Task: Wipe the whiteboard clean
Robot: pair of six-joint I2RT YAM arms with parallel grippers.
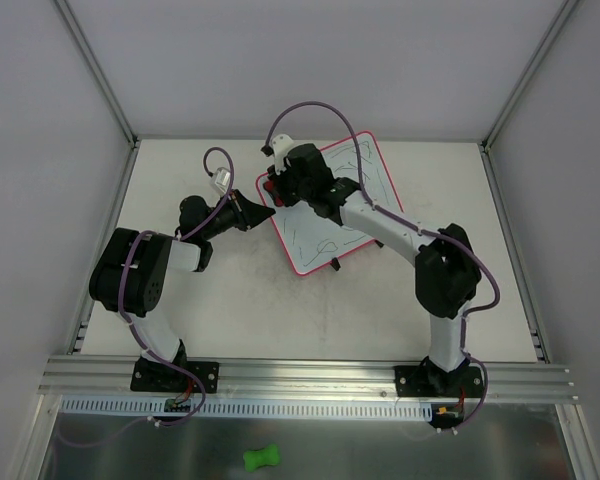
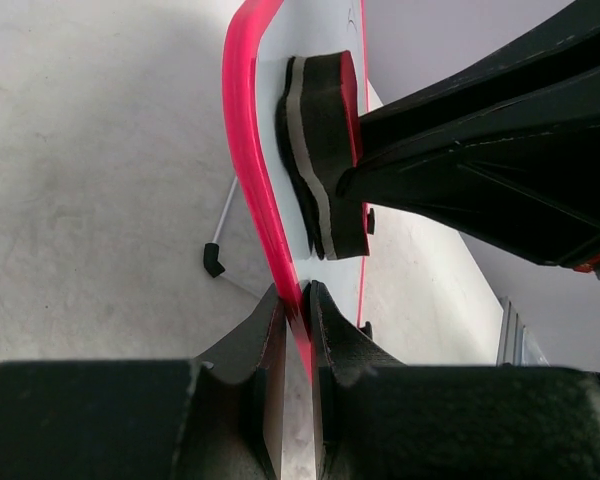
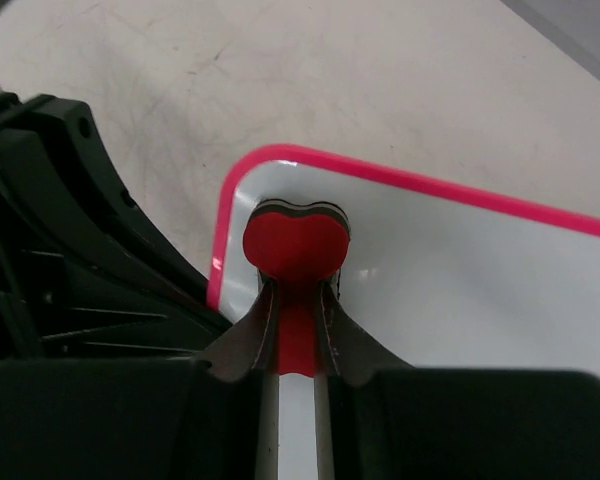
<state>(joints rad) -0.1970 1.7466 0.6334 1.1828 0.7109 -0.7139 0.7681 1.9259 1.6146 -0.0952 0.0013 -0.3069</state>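
The whiteboard (image 1: 355,185), white with a pink-red frame and dark scribbles, lies tilted at the table's middle back. My left gripper (image 1: 264,212) is shut on its left frame edge (image 2: 250,170), which runs between the jaws in the left wrist view. My right gripper (image 1: 280,185) is shut on the red bone-shaped eraser (image 3: 296,250) and presses it flat on the board near its left corner (image 3: 242,170). The eraser also shows in the left wrist view (image 2: 325,150), with its black felt against the white surface.
A black clip (image 1: 335,264) sticks out at the board's near edge, and a wire leg with a black tip (image 2: 214,258) shows under the board. A green bone-shaped object (image 1: 262,458) lies below the rail at the bottom. Grey walls enclose the table.
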